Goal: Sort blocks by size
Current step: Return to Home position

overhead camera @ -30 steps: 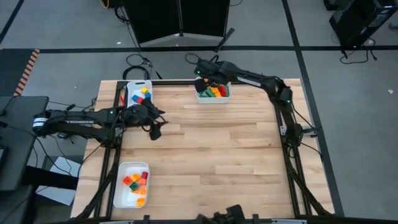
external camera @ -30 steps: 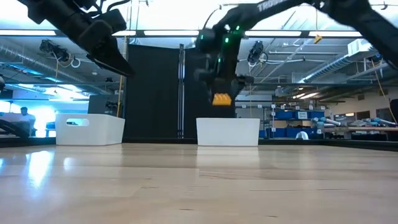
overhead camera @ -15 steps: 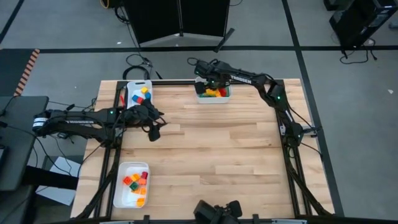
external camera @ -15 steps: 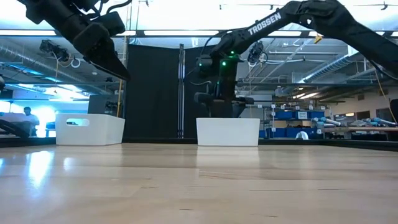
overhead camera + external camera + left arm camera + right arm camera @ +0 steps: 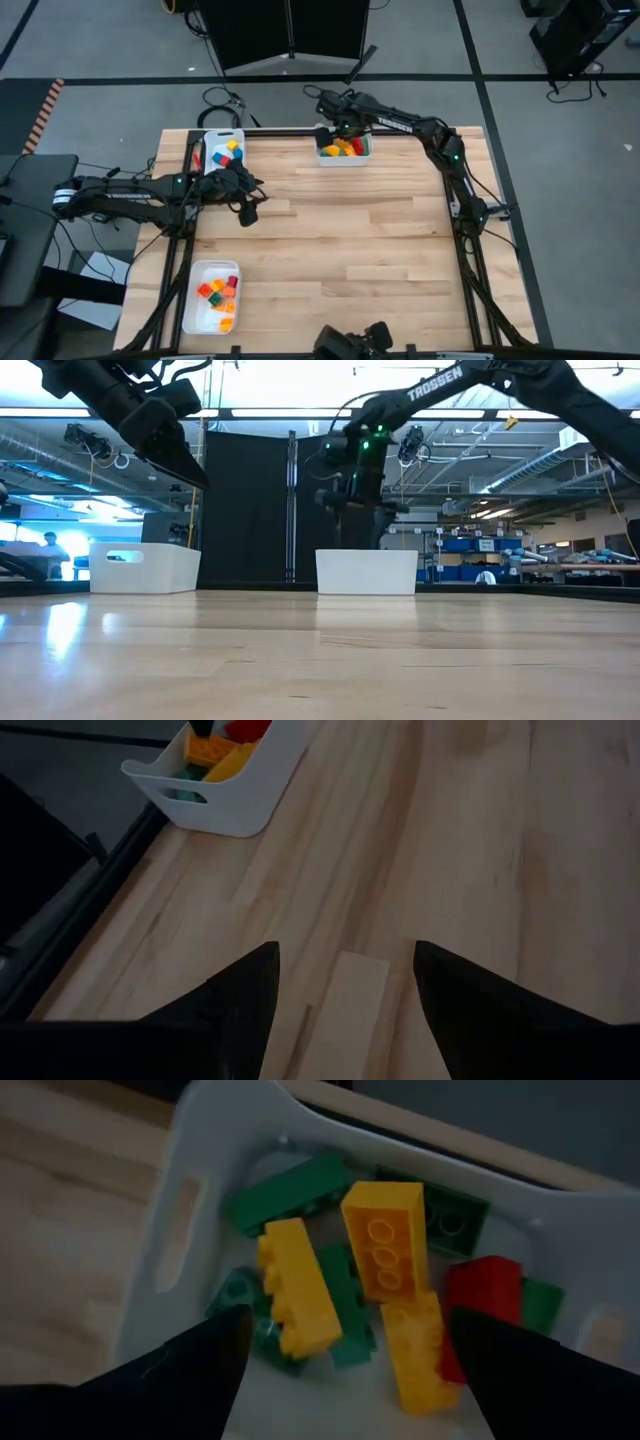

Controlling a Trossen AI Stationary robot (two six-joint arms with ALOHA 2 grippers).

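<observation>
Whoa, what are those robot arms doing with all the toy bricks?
Two dark robot arms are sorting small plastic studded toy bricks into white rectangular plastic trays on a light wooden table. The right pincer hangs open and empty above the far right tray, which holds yellow, green and red bricks. The left pincer hovers open and empty over bare wood. The far left tray and the near left tray hold bricks too.
</observation>
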